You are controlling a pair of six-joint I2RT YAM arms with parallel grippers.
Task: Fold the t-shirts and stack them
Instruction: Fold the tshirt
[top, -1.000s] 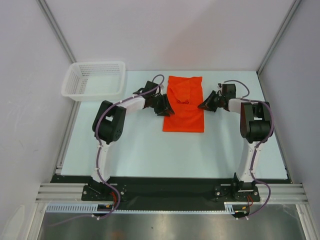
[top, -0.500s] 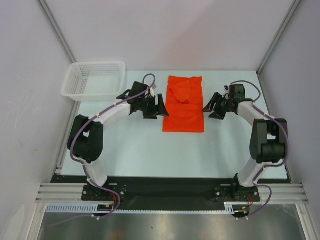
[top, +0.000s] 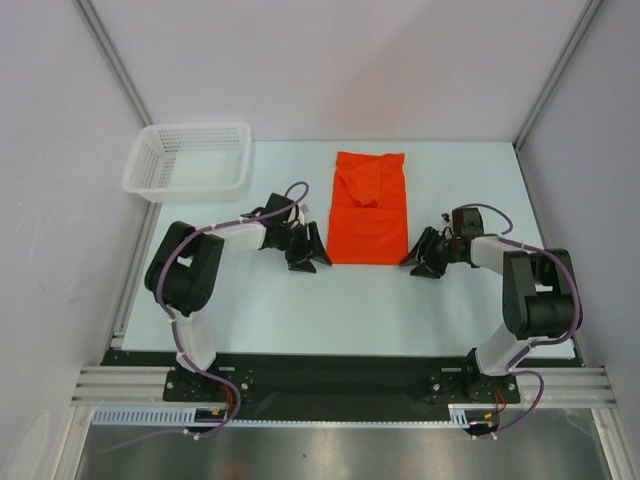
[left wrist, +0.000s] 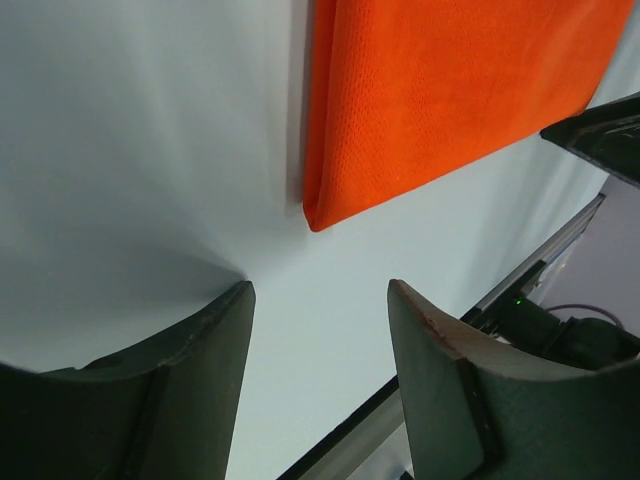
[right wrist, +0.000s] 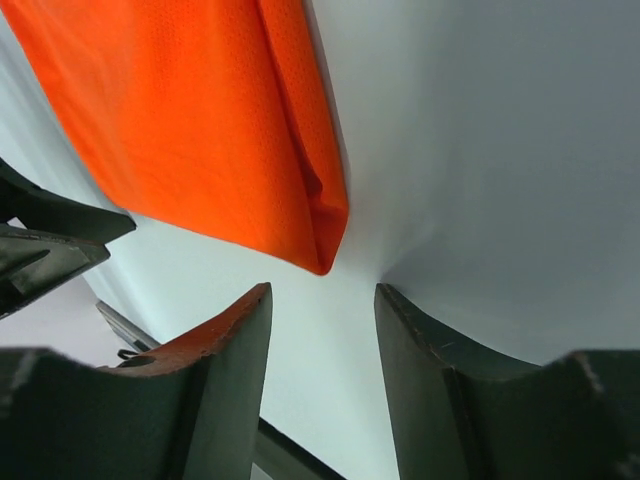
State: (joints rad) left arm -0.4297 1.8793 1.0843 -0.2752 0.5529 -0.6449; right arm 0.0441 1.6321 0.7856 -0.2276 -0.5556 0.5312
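The orange-red t-shirt (top: 369, 207) lies flat on the table, folded into a long narrow rectangle running away from the arms, with a crumpled fold near its far end. My left gripper (top: 312, 258) sits low by the shirt's near left corner, open, with nothing between its fingers. In the left wrist view that corner of the t-shirt (left wrist: 420, 100) lies just ahead of the left gripper (left wrist: 320, 300). My right gripper (top: 415, 262) stands open by the near right corner. The right wrist view shows the t-shirt (right wrist: 200, 120) corner just beyond the right gripper (right wrist: 322, 300), apart from the fingers.
A white mesh basket (top: 188, 160) stands at the back left of the pale table (top: 300, 310). Grey walls close in the sides and back. A black rail runs along the table's near edge.
Both grippers have slid from the middle of the shirt's long sides toward me, down to its near corners. The right gripper, shut a second ago, now stands open.
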